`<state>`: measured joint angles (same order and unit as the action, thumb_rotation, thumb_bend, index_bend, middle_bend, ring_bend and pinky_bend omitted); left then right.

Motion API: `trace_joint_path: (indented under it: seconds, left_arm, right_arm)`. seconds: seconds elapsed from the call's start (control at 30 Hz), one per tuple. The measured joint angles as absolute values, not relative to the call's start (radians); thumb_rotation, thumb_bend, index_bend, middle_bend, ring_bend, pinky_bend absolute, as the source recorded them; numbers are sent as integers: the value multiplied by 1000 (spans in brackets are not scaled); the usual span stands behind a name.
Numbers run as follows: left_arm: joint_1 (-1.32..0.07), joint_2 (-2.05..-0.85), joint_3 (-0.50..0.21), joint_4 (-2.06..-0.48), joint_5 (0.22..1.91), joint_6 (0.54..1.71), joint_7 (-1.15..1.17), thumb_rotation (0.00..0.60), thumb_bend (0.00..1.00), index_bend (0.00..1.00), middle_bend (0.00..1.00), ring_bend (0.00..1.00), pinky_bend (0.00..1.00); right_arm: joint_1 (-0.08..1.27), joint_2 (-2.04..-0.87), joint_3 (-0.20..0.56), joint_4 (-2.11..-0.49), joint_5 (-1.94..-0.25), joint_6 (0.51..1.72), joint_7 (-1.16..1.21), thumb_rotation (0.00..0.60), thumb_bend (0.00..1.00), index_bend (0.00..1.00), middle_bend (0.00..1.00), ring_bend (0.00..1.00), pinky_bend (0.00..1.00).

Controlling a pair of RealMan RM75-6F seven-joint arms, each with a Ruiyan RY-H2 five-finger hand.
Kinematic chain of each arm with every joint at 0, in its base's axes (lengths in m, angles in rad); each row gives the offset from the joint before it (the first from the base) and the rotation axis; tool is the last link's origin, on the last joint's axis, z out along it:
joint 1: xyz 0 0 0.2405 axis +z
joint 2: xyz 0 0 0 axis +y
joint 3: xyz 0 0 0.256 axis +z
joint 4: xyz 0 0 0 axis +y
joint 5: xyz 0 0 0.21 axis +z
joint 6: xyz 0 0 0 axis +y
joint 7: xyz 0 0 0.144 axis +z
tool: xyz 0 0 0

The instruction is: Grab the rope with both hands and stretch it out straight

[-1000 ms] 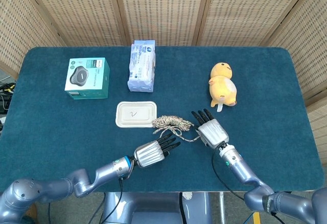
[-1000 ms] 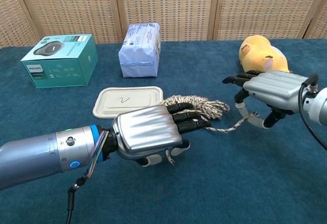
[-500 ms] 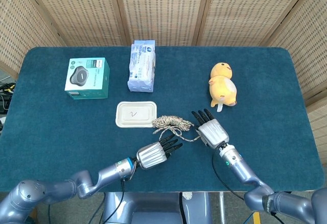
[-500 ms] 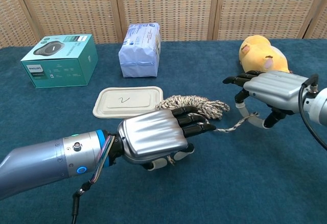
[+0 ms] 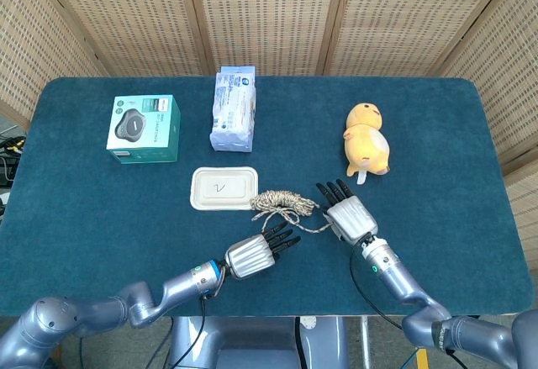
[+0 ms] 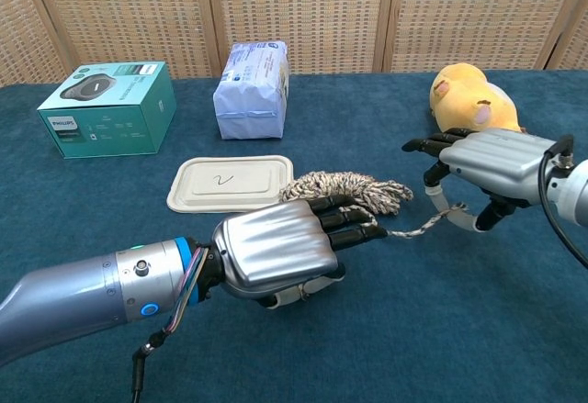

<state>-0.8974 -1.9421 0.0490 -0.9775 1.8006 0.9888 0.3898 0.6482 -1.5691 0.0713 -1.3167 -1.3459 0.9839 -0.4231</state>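
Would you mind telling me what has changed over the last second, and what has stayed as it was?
The left robot hand has barely moved, its fingertips still at the rope bundle. The right robot hand stays at the rope's loose end, where a strand loops under its fingers; whether it grips is unclear. The rope bundle, tray, box, pack and plush toy are unmoved.

Blue-covered desk [image 5: 92,201] with five things lying on it

Taking the white tray [image 5: 223,187] near the middle as the mark: a loose bundle of rope [image 5: 283,202] lies just right of it, a teal box [image 5: 144,128] sits behind it to the left, a pale blue packet [image 5: 233,108] lies straight behind it, and a yellow plush toy [image 5: 367,139] rests well off to its right.
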Motion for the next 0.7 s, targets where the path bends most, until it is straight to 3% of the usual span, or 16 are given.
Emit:
trace_joint_path:
  seconds: [0.27,0.7]
  left_arm:
    - [-897,-1941,51,-981,1795,995,394,600,487,640,0,0,0]
    - [-872,-1869,54,-1025,1777,1031,397,600,504,656,0,0,0]
  right_arm:
    - [647,-1569,69,-1314,-1348,983,-425,600,496,645,0,0,0]
    - [642,-1559,75,-1318,-1342,995,-444,600,495,646,0,0,0]
